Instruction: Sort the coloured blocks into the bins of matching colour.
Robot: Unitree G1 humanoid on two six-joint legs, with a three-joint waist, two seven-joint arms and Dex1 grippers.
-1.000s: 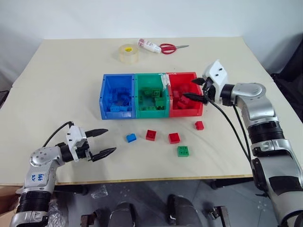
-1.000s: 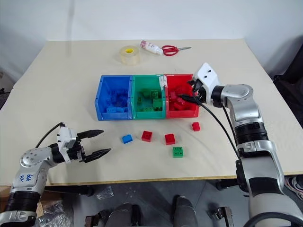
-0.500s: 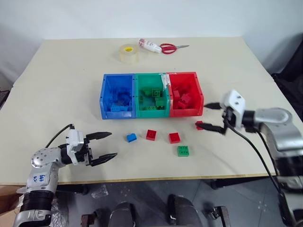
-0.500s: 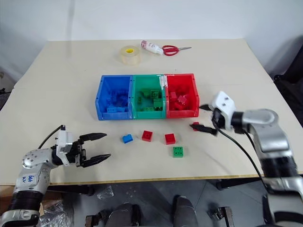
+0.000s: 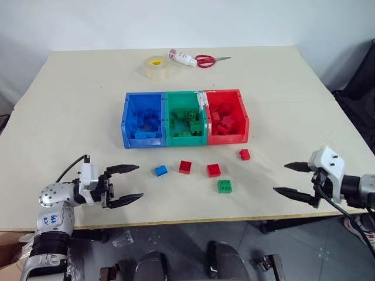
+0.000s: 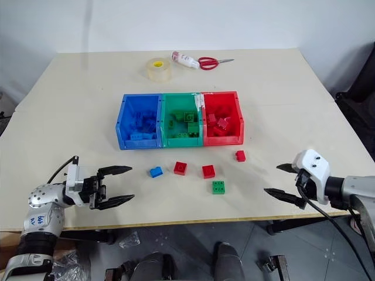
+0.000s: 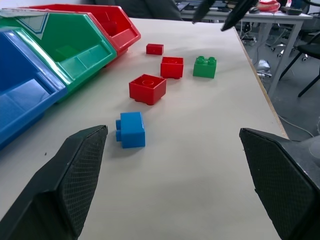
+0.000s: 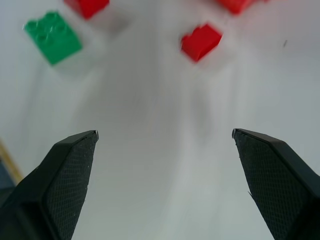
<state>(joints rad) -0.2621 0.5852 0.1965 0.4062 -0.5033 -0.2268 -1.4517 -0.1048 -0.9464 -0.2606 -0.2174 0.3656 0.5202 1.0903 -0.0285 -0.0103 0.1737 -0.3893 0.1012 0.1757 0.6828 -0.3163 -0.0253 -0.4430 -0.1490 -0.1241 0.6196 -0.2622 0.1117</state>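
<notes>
I see both pincers released and empty: left pincer [image 5: 124, 184], right pincer [image 5: 294, 179]. Five blocks (three red [image 5: 214, 170]) lie on the bench [image 5: 76, 117] before the bins [image 5: 185, 117].

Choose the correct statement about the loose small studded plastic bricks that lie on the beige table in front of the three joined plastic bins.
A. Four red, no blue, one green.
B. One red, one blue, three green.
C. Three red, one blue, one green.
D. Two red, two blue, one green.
C: on the table in front of the bins lie three red bricks, one blue brick and one green brick.
</notes>
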